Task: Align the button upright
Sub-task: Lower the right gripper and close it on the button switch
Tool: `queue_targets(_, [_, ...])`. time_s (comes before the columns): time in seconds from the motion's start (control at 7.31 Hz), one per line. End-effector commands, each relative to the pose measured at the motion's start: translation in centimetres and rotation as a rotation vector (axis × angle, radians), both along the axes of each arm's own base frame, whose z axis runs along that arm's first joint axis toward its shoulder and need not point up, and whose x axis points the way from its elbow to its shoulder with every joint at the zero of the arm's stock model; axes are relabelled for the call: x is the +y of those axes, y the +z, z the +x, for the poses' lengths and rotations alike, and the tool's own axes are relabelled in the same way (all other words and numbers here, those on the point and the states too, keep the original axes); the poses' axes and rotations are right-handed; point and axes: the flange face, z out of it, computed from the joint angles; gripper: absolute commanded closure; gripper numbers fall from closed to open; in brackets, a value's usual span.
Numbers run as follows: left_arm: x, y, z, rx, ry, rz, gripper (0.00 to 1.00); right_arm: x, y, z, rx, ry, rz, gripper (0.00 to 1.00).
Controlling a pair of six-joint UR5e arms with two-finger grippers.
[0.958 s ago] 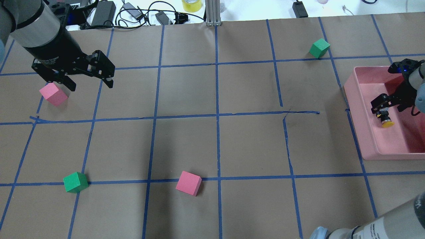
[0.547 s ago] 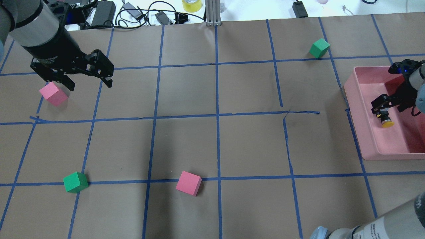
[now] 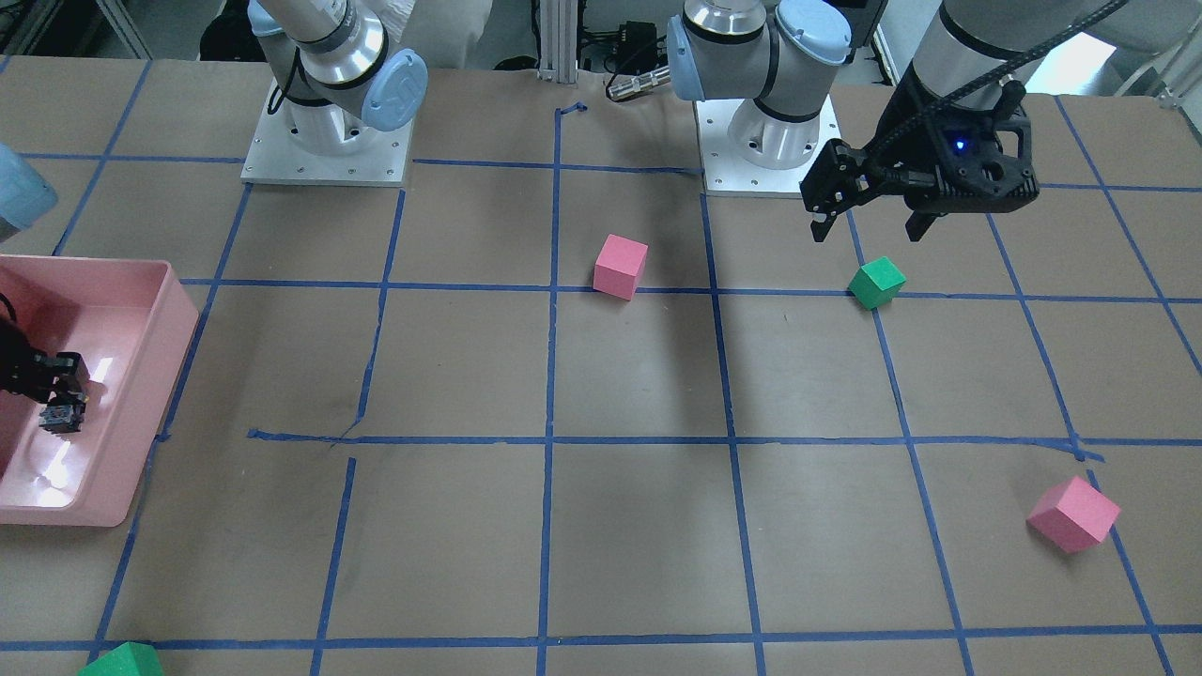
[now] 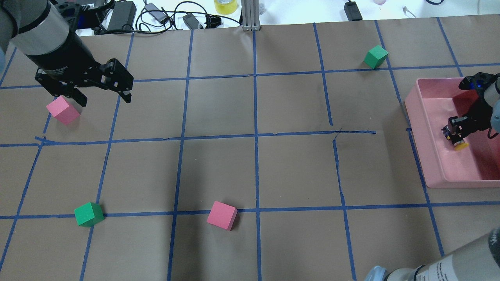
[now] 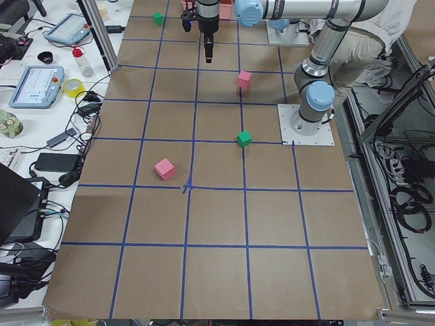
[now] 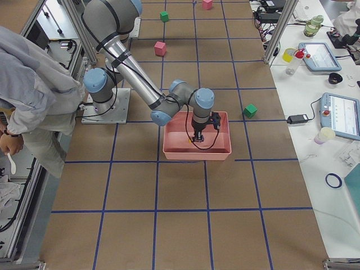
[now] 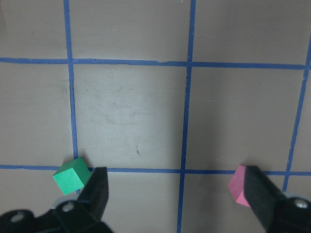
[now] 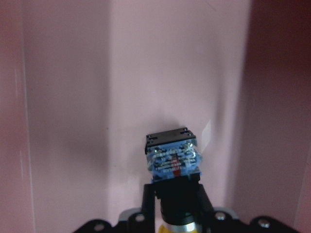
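my right hand (image 4: 455, 129) is down inside the pink bin (image 4: 425, 156), its fingers pressed onto the black body of the button (image 4: 459, 143), pinching it; the button is held within the bin, about midway between the bin's walls as the right side view shows it; from my right wrist the button's block end points sideways along the bin's pink floor, and the yellow cap points the other way; i cannot tell whether the block touches the bin's floor; my left hand (image 4: 105, 100) hangs over the desk (image 4: 250, 171) well apart from the bin, at the opposite end, its fingers (image 7: 97, 189) spread wide with nothing between them; a pink cube (image 4: 62, 110) lies just beside that hand, far from the bin; one green cube (image 4: 375, 56) rests near the bin, off its far corner; a second pink cube (image 4: 222, 215) and a second green cube (image 4: 89, 214) lie well away from the bin
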Motion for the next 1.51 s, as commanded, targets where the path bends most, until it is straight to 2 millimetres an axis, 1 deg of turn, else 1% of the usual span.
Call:
queue_targets(0.0, [-0.1,-0.1,0.0,0.001,0.004,0.002,0.00,0.2,0.2,-0.2,-0.010,0.017,0.002,1.00])
queue_targets(0.27, [-0.1,-0.1,0.0,0.000,0.004,0.001,0.00,0.1,0.5,-0.3,-0.010,0.034,-0.003,1.00])
queue_targets(0.55, [-0.1,-0.1,0.0,0.002,0.004,0.000,0.00,-0.2,1.2,-0.5,-0.003,0.031,-0.012,1.00])
queue_targets(0.68, [-0.1,-0.1,0.0,0.002,0.004,0.000,0.00,-0.6,3.0,-0.8,0.014,0.030,-0.034,1.00])
queue_targets(0.82, [-0.1,-0.1,0.0,0.000,0.004,0.000,0.00,-1.1,6.0,-0.4,0.020,0.033,-0.044,1.00])
queue_targets(0.96, [-0.1,-0.1,0.0,0.002,0.004,0.000,0.00,-2.1,8.8,0.3,0.025,0.034,-0.055,1.00])
queue_targets(1.09, [-0.1,-0.1,0.0,0.002,0.004,0.000,0.00,-3.1,9.9,1.4,0.024,0.054,-0.054,1.00])
queue_targets(1.23, [-0.2,-0.2,0.1,0.002,0.006,0.002,0.00,-3.2,10.0,1.5,0.021,0.059,-0.052,1.00])
queue_targets(1.37, [-0.1,-0.2,0.2,0.001,0.007,0.005,0.00,-3.0,9.2,1.7,0.014,0.066,-0.038,1.00])
